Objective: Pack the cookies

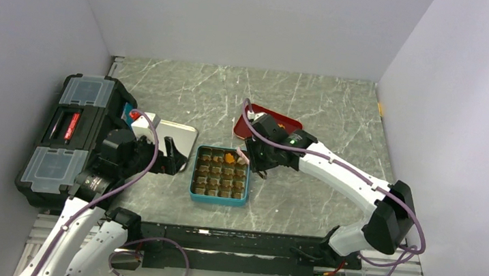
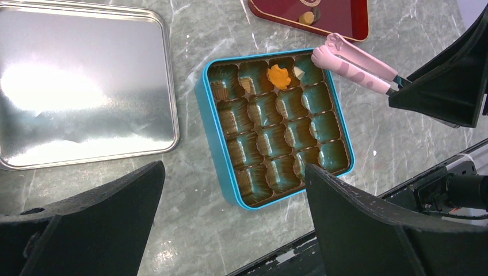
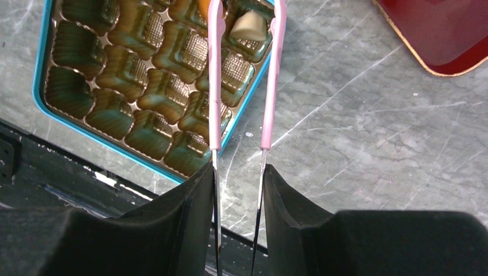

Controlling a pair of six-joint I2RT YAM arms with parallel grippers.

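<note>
A teal tin (image 1: 193,174) (image 2: 216,144) (image 3: 40,63) with a grid of brown compartments lies open on the marble table. An orange flower cookie (image 1: 229,157) (image 2: 279,76) sits in its far row. Beside it, in the corner compartment, lies a pale cream cookie (image 3: 250,26) (image 2: 299,72). My right gripper (image 1: 260,160) (image 3: 237,169) is shut on thin pink tongs (image 3: 214,86) (image 2: 354,63), whose spread tips stand either side of the cream cookie. My left gripper (image 1: 174,158) (image 2: 233,172) hangs open and empty just to the left of the tin. A tan cookie (image 2: 309,17) rests on the red tray (image 2: 339,17) (image 1: 278,119).
A silver tray (image 1: 173,134) (image 2: 80,86) lies flat to the left of the tin. A black toolbox (image 1: 71,133) stands at the table's left edge. The red tray (image 3: 443,34) is just behind the tin, to its right. White walls enclose the table.
</note>
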